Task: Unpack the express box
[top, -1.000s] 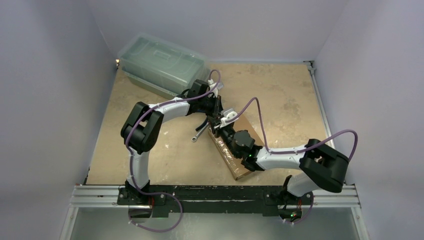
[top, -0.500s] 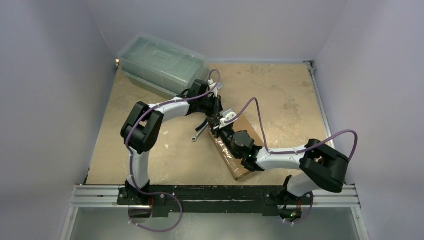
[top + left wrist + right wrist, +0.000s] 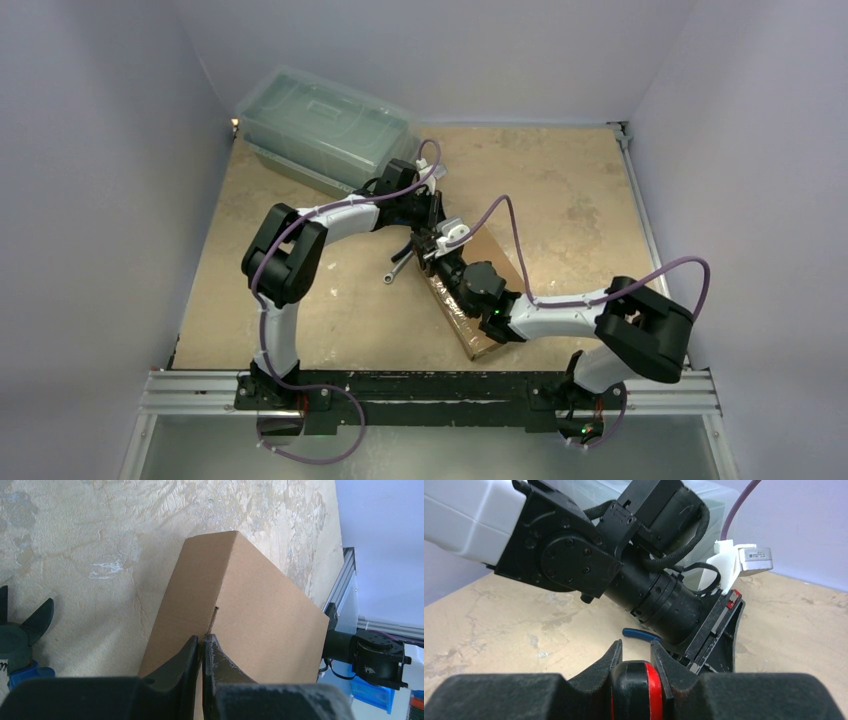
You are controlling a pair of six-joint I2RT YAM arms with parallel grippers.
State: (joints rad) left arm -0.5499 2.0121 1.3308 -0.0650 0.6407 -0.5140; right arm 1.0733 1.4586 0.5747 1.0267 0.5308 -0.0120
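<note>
The express box (image 3: 480, 338) is a flat brown cardboard mailer lying diagonally at the table's middle, partly under both wrists. In the left wrist view the box (image 3: 260, 605) fills the middle, and my left gripper (image 3: 202, 642) is shut on the thin edge of its cardboard flap. In the top view my left gripper (image 3: 428, 243) is at the box's far end. My right gripper (image 3: 443, 262) is just beside it over the box. In the right wrist view my right gripper (image 3: 636, 647) is shut on a black-and-red object (image 3: 639, 685), with the left wrist close in front.
A translucent grey-green lidded container (image 3: 320, 130) stands at the back left. A metal hand tool (image 3: 398, 268) with blue handles (image 3: 641, 634) lies on the table just left of the box, also seen in the left wrist view (image 3: 22, 640).
My right arm has shifted slightly left and forward, toward the left gripper. The left arm and box look unmoved.
</note>
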